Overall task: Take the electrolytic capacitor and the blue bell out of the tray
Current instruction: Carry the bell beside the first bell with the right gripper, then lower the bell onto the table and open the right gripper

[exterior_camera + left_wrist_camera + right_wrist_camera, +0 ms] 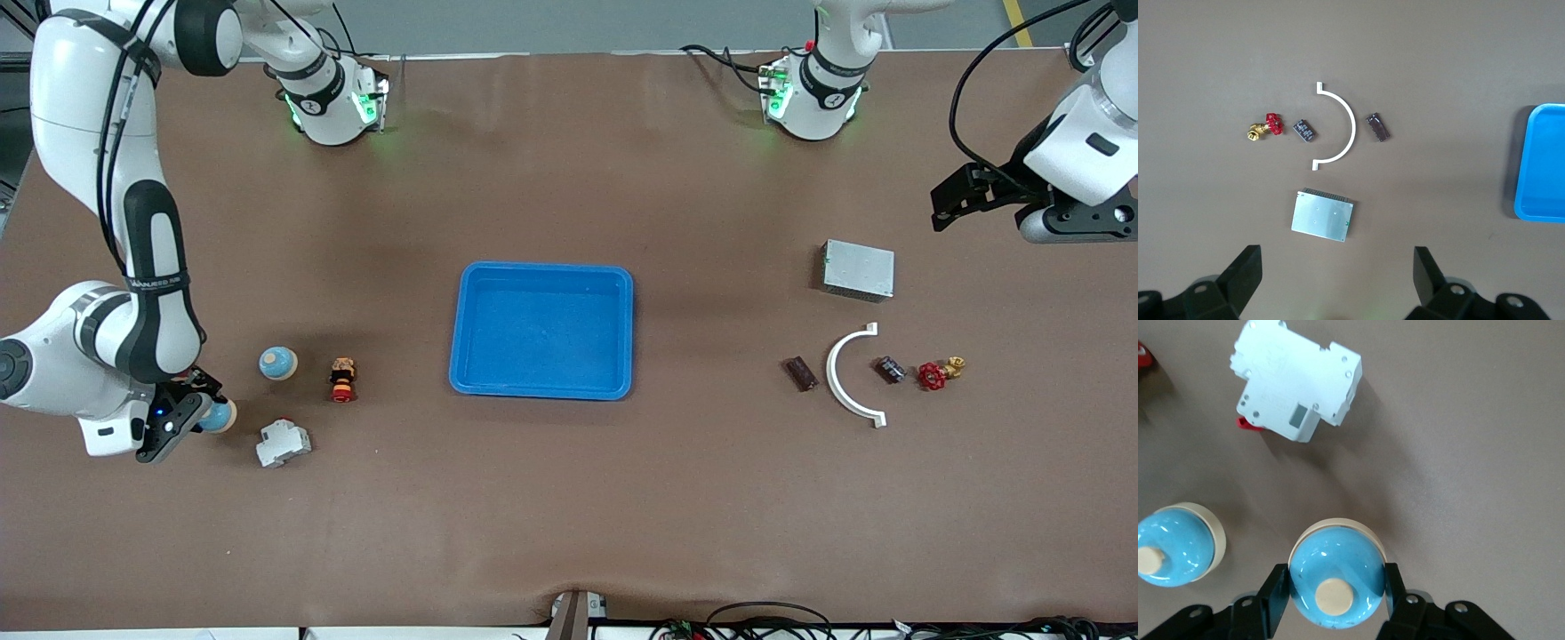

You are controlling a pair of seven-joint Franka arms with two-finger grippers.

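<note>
A blue bell is clamped between the right gripper's fingers, clear of the emptied tray toward the right arm's end, apparently for release, while the left gripper is kept waiting with jaws spread.

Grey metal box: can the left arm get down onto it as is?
Probably yes. The left gripper hangs open near the flat grey metal box, with nothing on the box and the white plastic arc lying apart from it.
</note>
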